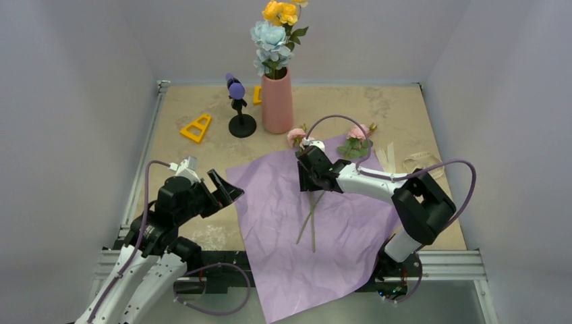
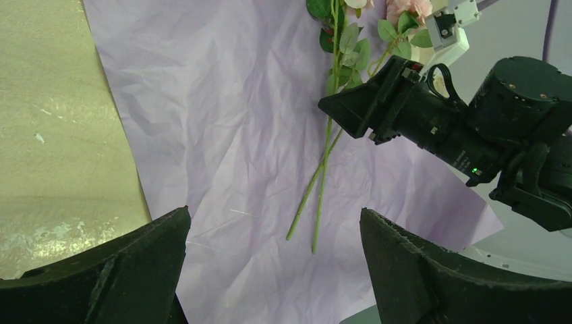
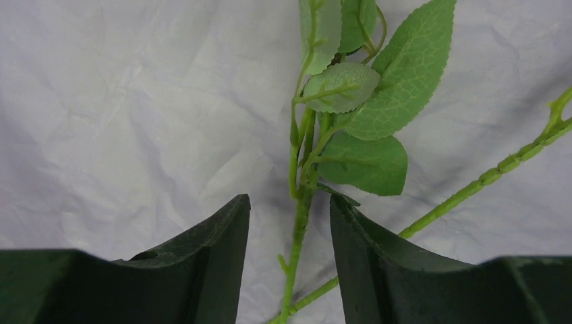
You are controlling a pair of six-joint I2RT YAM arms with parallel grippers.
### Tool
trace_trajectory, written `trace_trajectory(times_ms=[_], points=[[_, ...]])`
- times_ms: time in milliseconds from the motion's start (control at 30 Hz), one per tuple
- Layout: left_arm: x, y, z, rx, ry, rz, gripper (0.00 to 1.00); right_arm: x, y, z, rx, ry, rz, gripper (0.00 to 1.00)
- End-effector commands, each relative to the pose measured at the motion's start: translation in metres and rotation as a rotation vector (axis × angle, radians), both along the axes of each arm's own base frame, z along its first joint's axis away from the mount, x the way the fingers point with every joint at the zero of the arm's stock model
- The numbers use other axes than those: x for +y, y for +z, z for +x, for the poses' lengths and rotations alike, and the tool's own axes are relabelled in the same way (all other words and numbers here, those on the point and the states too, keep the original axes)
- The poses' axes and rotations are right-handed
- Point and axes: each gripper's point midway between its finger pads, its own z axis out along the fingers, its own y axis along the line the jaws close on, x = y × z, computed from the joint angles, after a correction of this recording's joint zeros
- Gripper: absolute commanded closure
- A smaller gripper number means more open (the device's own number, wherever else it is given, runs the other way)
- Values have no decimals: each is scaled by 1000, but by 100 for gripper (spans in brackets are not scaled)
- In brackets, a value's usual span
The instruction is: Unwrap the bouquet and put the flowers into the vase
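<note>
Crinkled lilac paper [image 1: 337,236] bears two thin green stems [image 3: 294,256], right tool [image 3: 289,209] straddling one.

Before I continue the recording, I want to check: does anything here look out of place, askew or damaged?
The lilac paper wrap lies crumpled and askew, its near corner hanging past the near edge of the table. The two pink flowers have their stems crossed on it. Nothing looks spilled or broken.

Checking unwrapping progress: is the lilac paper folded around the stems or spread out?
Spread out. The lilac paper lies open and crinkled, with two pink flowers lying loose on it, their stems uncovered.
</note>
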Motion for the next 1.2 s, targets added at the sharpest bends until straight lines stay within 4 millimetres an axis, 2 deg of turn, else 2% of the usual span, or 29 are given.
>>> trace_trajectory(times_ms=[0,167,600,700,833,967,1167], points=[[-5,13,-4,-39,-59,-8,0,7,2,13,-13,9,15,51],[-12,15,-7,-80,-130,-7,0,6,-4,11,-1,4,14,55],[-22,6,-5,-97,-180,-31,0,5,-9,7,18,9,13,76],[-23,6,-4,-100,-173,-44,0,5,-9,5,23,11,14,81],[-27,7,-4,-99,-180,-68,0,4,-11,4,30,7,9,99],[-29,8,-3,-103,-191,-73,0,1,6,5,-9,-14,36,100],[-37,35,-1,-225,-231,-128,0,-13,53,4,-121,-43,84,100]])
